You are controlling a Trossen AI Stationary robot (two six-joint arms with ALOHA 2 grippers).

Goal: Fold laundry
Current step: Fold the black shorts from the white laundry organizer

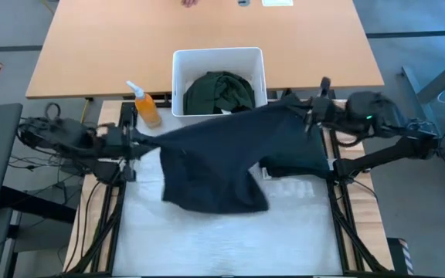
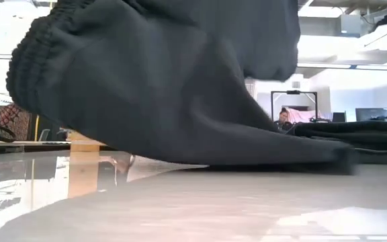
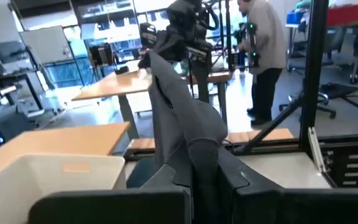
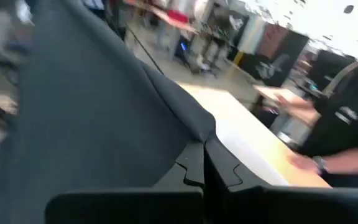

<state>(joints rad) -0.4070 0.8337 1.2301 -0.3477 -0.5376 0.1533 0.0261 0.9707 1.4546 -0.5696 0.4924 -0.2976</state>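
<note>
- While no fold shows yet, the dark garment (image 1: 215,166) hangs stretched between both arms, its lower part draping onto the table (image 1: 230,239).
- Left gripper (image 1: 140,140) and right gripper (image 1: 312,116) are each clamped on an edge.
- 1 green garment (image 1: 219,91) waits in the bin (image 1: 179,68); another dark piece (image 1: 296,167) lies beside.

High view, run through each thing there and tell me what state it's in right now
Dark garment: stretched between both grippers, lower part draped on the table.
Left gripper: shut on the garment's left edge.
Right gripper: shut on its right edge.
White bin: open, holding green clothes.
Orange bottle: upright, capped, beside the bin.
</note>
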